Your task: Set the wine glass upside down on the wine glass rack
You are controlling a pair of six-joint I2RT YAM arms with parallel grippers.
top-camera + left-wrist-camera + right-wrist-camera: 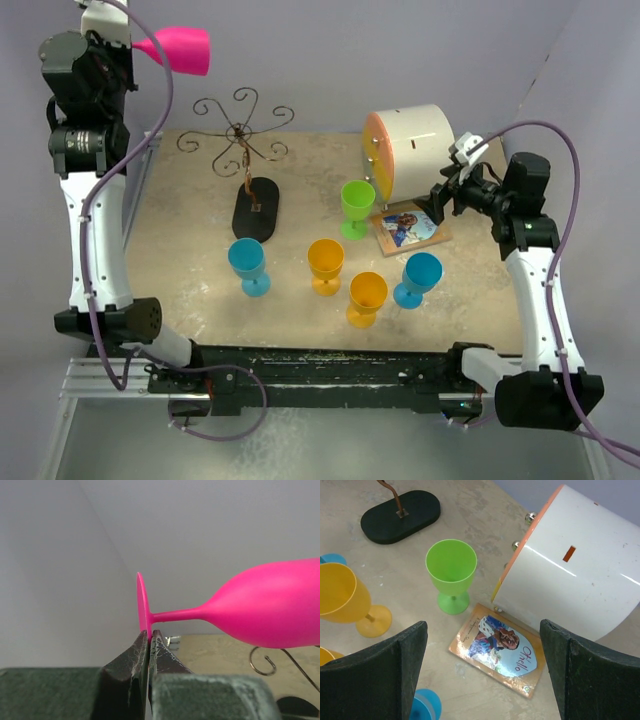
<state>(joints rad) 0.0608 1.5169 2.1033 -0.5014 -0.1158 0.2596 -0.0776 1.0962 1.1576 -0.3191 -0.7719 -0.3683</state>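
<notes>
A pink wine glass (183, 50) lies on its side in the air, high above the table's back left corner. My left gripper (136, 44) is shut on the rim of its round foot (142, 605), and the bowl (270, 607) points right. The wine glass rack (238, 132), thin dark wire with curled arms on a black oval base (256, 210), stands below and to the right of the glass. One of its curls (262, 663) shows under the bowl. My right gripper (441, 196) hangs open over a book (496, 648) at the right, holding nothing.
A green glass (357, 205), two blue glasses (248, 262) (420, 277) and two orange glasses (325, 262) (367, 296) stand upright mid-table. A white cylinder with an orange face (415, 145) lies at the back right, next to the book (410, 227).
</notes>
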